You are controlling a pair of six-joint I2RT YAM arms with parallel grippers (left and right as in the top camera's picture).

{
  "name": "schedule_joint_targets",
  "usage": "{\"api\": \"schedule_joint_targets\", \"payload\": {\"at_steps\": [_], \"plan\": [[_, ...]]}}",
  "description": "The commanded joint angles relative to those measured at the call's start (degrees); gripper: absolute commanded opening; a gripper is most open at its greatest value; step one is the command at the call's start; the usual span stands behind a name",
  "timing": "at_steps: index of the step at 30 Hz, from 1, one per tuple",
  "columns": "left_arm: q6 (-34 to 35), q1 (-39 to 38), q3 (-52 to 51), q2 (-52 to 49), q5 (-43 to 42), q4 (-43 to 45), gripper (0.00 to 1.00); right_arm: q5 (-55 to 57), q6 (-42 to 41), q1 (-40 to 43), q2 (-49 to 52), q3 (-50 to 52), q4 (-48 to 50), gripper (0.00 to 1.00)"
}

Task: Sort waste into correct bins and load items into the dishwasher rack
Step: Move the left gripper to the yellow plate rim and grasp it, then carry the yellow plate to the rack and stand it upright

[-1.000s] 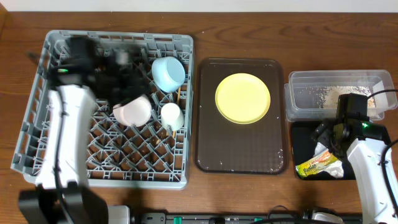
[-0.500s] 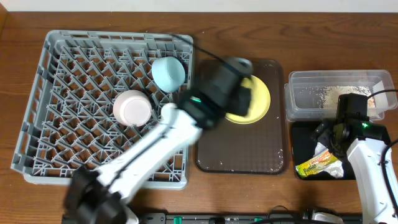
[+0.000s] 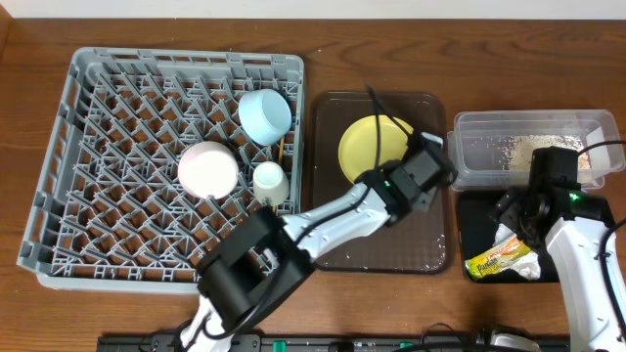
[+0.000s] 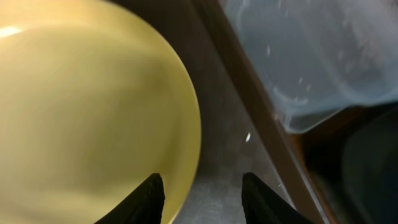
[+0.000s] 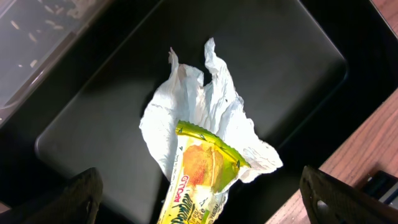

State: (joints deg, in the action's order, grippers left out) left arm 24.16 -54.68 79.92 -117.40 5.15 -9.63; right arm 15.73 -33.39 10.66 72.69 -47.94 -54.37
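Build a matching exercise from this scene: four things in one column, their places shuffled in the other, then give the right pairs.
1. yellow plate
2. snack wrapper
3. light blue bowl
4. rice scraps

A. in the clear tub
B. in the grey rack
C. on the brown tray
D. in the black tub

Pairs: 1-C, 2-D, 3-B, 4-A.

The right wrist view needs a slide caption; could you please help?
Open right gripper above the black tub; a green-and-yellow snack wrapper lies on a crumpled white napkin.
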Motion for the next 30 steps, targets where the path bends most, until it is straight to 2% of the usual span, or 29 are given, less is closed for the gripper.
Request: {"api": "schedule_joint_targets", "payload": {"at_steps": [1,10,17,18,20,23,30], "plan": [[-1.2,-0.63,0.61,-2.43,1.55,0.74,0.43,1.18,0.22,0.42,-0.46,-0.7,-0.07,0.99],[-5.46,-0.66,0.61,-4.85,2.01,2.08,0.44,1.18,0.22,0.42,-0.46,-0.7,-0.07,0.99],[-5.51,-0.66,0.57,-7.67,1.99,2.47,0.43,1.18,0.22,0.42,-0.46,-0.7,-0.07,0.99],[-5.51,-0.66,0.57,-7.72,1.99,2.43,0.4,1.18,0.22,0.42,-0.46,-0.7,-0.07,0.99],[-5.49,-0.66,0.57,-7.69,1.99,2.51,0.23,1.18,0.22,0.42,-0.46,-0.7,-0.07,0.99],[-5.49,-0.66,0.59,-7.08,1.97,2.93,0.08,1.18,0.22,0.42,-0.46,-0.7,-0.07,0.99],[-5.25,-0.74,0.59,-0.2,-3.13,-0.11,0.06,1.18,0.22,0.42,-0.46,-0.7,-0.07,0.99]]}}
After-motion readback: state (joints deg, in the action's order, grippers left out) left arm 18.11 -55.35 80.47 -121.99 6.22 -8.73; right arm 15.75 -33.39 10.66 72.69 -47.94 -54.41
